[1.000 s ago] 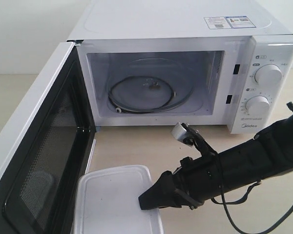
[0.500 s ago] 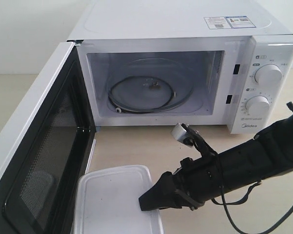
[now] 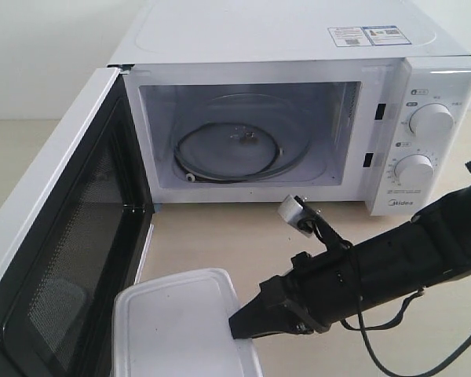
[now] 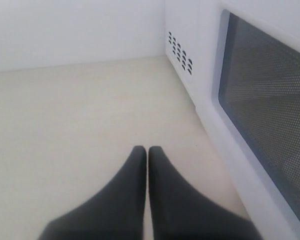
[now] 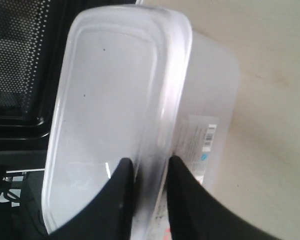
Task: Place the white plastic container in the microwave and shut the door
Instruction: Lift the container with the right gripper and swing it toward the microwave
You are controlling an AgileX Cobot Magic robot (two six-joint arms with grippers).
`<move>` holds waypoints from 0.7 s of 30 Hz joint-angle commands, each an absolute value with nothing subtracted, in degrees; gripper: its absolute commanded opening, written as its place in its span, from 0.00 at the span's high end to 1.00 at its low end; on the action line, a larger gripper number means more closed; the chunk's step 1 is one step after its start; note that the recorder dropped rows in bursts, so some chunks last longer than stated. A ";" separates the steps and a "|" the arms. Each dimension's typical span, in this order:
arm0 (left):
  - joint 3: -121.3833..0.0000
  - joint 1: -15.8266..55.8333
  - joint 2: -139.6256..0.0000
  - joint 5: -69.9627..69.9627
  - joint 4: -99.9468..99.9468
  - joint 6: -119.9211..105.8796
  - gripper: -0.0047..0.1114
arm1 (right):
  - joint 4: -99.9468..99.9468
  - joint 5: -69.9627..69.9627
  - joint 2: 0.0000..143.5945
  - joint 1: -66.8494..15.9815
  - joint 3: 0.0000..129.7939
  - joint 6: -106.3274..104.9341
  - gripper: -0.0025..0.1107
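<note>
The white plastic container (image 3: 177, 326) sits at the table's front edge, just in front of the open microwave (image 3: 282, 39). My right gripper (image 3: 239, 326) is shut on the container's right rim. In the right wrist view the right gripper (image 5: 149, 167) has one finger on the lid (image 5: 110, 90) and the other against the labelled side wall (image 5: 202, 135). The door (image 3: 63, 259) is swung wide open to the left. My left gripper (image 4: 148, 150) is shut and holds nothing. It hovers over the bare table beside the door's outer window (image 4: 270, 110), out of the exterior view.
The cavity holds a glass turntable (image 3: 235, 149) and nothing else. Two round knobs (image 3: 432, 120) (image 3: 415, 169) sit on the right panel. The open door's inner mesh (image 5: 20, 55) is close beside the container. A beige tabletop (image 3: 220, 236) lies between cavity and container.
The container has shifted a little to the left and looks slightly turned in the right gripper's hold. The right gripper's tip has moved slightly. The door has moved slightly further open.
</note>
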State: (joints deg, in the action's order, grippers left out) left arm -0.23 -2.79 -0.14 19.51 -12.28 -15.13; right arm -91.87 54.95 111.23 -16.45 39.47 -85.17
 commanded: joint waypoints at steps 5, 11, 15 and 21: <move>0.00 -2.78 0.00 19.39 -12.61 -14.57 0.93 | -89.95 54.51 111.51 -16.61 39.50 -86.82 0.98; 0.00 -2.78 0.00 19.39 -12.61 -14.57 0.93 | -90.22 57.64 108.14 -16.61 39.50 -84.26 0.98; 0.00 -2.78 0.00 19.39 -12.61 -14.57 0.93 | -90.09 56.15 104.05 -16.51 39.50 -82.57 0.98; 0.00 -2.78 0.00 19.39 -12.61 -14.57 0.93 | -87.46 51.42 95.22 -16.51 39.50 -75.30 0.98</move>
State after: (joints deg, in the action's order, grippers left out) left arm -0.23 -2.79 -0.14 19.40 -12.05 -15.13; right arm -87.59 51.66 97.80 -16.44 39.37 -76.98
